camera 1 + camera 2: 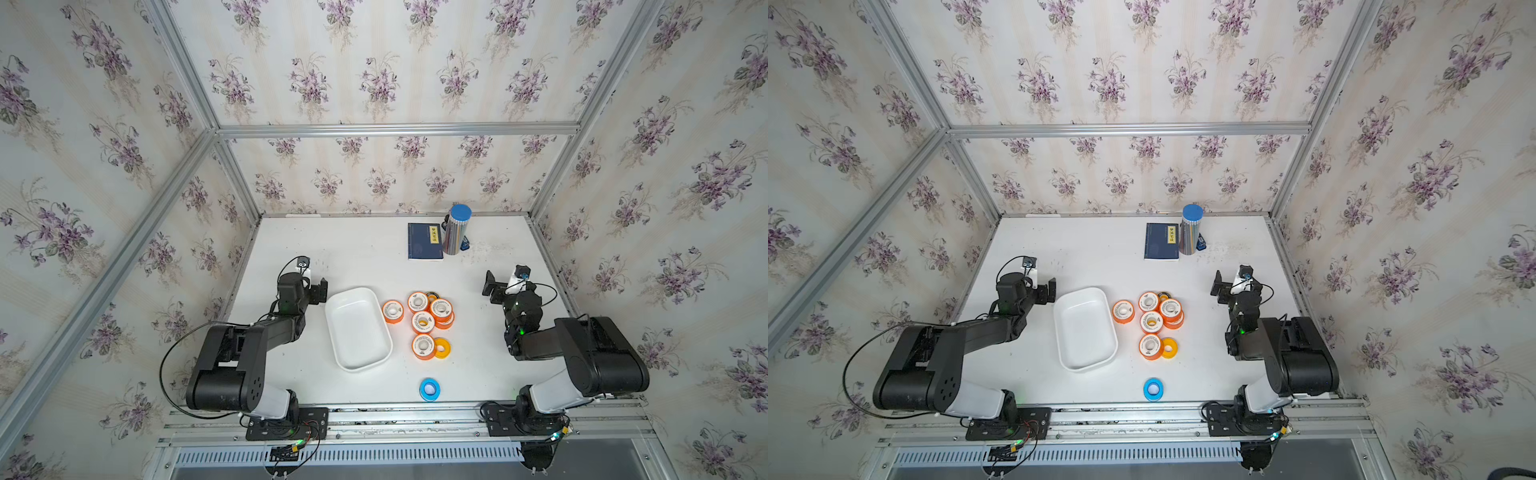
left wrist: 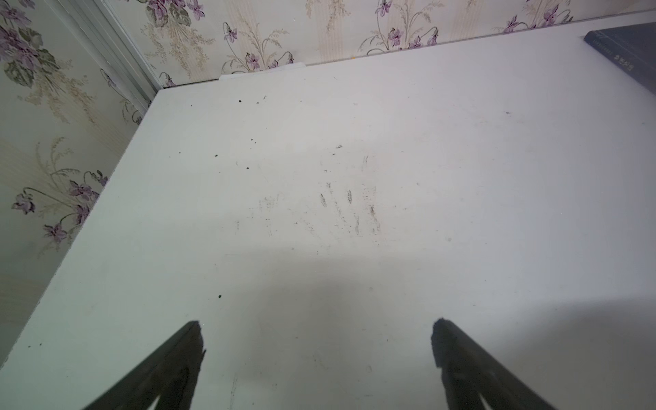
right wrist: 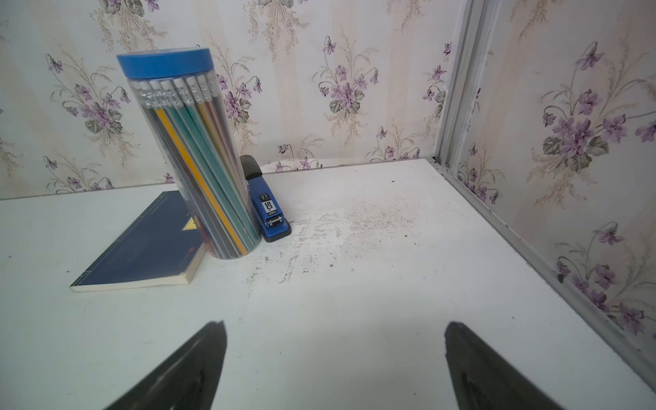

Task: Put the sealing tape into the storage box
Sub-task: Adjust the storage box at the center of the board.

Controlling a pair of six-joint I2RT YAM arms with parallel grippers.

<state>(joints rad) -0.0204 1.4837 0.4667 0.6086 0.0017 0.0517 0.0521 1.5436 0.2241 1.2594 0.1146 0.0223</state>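
- While both arms rest folded over the white tabletop [image 1: 353, 257], the left gripper [image 2: 317, 330] holds nothing: in the left wrist view its two dark fingers stand wide apart above bare, scuffed surface
- the right gripper [image 3: 335, 330] likewise has its jaws spread wide with nothing between them, pointing toward the table's far right corner
- the storage box [image 1: 358, 328], a shallow white rectangular plastic tray with rounded corners, lies slightly askew near the table's middle, close to the left gripper, its white floor bare
- the sealing tape [image 1: 424, 322], small round spools with centre holes, lies wholly on the table to the right of the box; the main group is a tight cluster of orange spools with white faces, touching, one seemingly stacked on another
- a lone orange spool [image 1: 392, 311] sits between that cluster and the box, near the rim but apart from it
- a darker spool [image 1: 432, 296] peeps out at the cluster's far edge, mostly hidden
- on the near side, another orange one touches a flat yellow spool [image 1: 441, 348]
- a blue spool [image 1: 429, 389] lies alone by the front edge, well apart from the rest
- at the far edge lies a flat dark blue booklet [image 3: 142, 245]; a tall clear cylinder of pencils [image 3: 195, 159] with a blue cap stands upright at its corner, and a blue stapler [image 3: 268, 213] lies just beside the cylinder
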